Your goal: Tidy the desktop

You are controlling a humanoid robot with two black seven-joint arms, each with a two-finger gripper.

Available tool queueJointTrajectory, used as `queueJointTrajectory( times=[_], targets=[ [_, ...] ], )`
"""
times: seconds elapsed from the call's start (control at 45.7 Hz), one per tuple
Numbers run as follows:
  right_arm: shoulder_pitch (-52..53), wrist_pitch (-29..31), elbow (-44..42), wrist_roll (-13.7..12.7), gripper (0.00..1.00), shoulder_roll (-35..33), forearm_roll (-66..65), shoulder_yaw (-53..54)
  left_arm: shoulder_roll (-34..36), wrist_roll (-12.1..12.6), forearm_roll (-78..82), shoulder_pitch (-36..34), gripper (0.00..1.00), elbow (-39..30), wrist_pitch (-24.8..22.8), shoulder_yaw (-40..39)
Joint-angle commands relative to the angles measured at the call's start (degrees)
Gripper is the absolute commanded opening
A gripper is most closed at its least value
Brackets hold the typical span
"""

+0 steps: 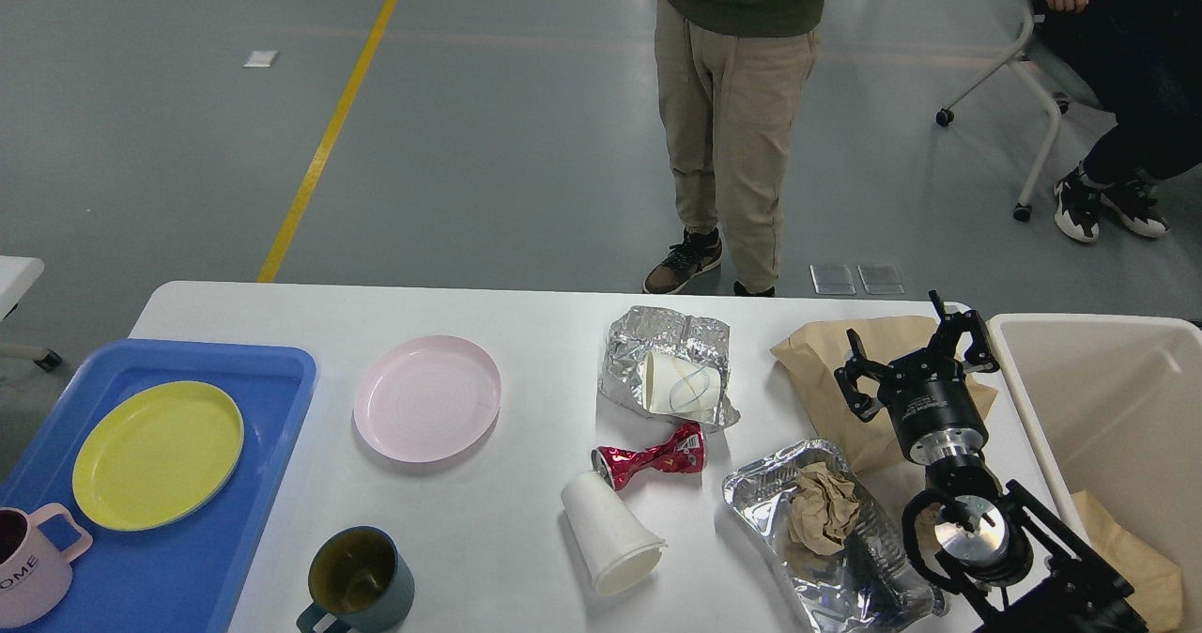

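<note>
Here the right hand (909, 349) hangs released (fingers spread) above the desktop's (526, 318) right end.

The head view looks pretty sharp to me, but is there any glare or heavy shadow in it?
Head view: even, soft overhead light, all in focus. The foil tray and crumpled foil throw bright glints; the desktop shows only faint shadows, as under the pink plate. The right claw is dark but clearly open.
</note>
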Motion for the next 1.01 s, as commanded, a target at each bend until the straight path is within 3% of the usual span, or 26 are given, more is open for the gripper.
queueJointTrajectory(
  times=[0.0, 0.372, 0.547, 0.787, 0.984],
  targets=[
    [0.0, 0.0, 0.1, 0.0, 1.0, 0.0, 0.0, 0.0, 0.1, 0.0, -4.3, 0.2, 0.89, -0.3, 0.1, 0.2],
    [0.0, 0.0, 0.1, 0.0, 1.0, 0.0, 0.0, 0.0, 1.1, 0.7, -4.5, -0.8, 0.9, -3.5, -0.2, 2.3],
    [0.0, 0.0, 0.1, 0.0, 1.0, 0.0, 0.0, 0.0, 4.3, 1.0, -4.4, -4.4, 0.9, -7.9, -0.4, 4.9],
    [0.0, 0.0, 0.1, 0.0, 1.0, 0.0, -0.1, 0.0, 3.7, 0.4, -4.4, -24.5, 0.9, -14.6, -1.7, 23.6],
    [0.0, 0.0, 0.1, 0.0, 1.0, 0.0, 0.0, 0.0, -9.2, 0.2, -6.9, -42.5, 0.9, -21.5, -2.7, 36.6]
  ],
)
